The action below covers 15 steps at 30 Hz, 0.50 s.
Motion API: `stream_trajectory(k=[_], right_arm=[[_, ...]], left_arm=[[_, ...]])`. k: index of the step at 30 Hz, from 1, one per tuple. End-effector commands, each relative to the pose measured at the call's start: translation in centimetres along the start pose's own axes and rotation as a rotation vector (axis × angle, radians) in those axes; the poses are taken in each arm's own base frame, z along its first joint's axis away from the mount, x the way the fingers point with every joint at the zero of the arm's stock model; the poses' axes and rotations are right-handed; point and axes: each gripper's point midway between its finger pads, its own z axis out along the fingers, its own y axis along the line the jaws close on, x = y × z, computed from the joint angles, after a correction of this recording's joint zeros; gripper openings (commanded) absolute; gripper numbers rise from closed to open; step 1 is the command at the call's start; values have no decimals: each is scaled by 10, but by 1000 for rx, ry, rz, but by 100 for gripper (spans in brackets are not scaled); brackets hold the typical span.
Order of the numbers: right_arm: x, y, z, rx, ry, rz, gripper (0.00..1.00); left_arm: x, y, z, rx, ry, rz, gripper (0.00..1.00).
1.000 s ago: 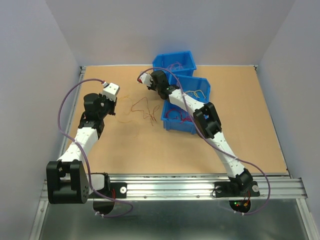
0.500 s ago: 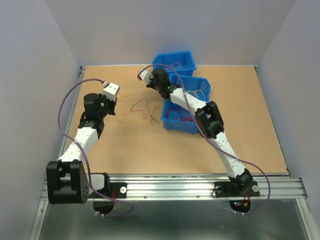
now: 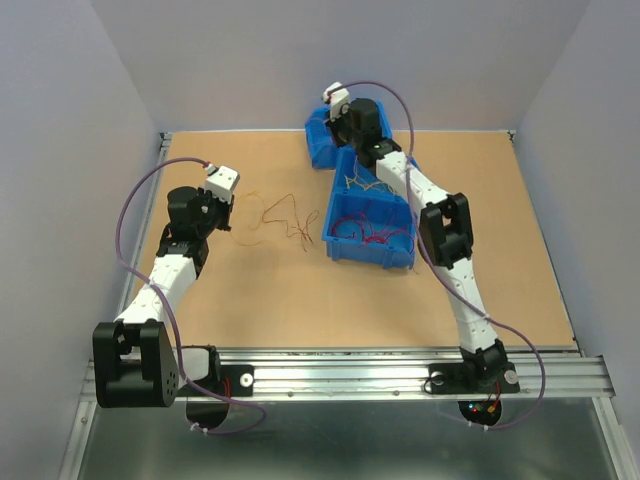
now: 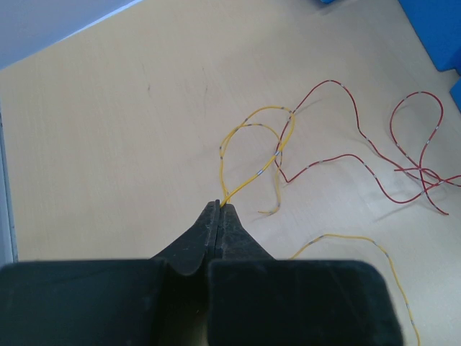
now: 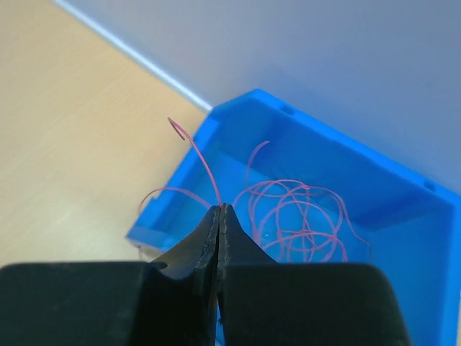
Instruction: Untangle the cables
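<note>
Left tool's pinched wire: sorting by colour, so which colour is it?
Yellow wire, clearest in the left wrist view.

**Right arm moves from the table to the far bin**
The right gripper (image 5: 219, 209), earlier beside the loose cables (image 3: 285, 215) on the table with its jaws apart, now hangs above the far blue bin (image 3: 318, 148), jaws pressed together on a thin pinkish-red wire (image 5: 204, 164).
</note>
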Motion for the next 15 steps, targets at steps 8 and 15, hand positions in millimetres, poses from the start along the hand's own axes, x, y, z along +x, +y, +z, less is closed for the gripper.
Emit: stream_trajectory(k=[8, 15], right_arm=[[-44, 2, -28, -208, -108, 199, 0], [-13, 64, -25, -298, -1, 143, 1]], left_arm=[[-28, 8, 0, -7, -69, 30, 0], [-26, 6, 1, 1, -60, 27, 0]])
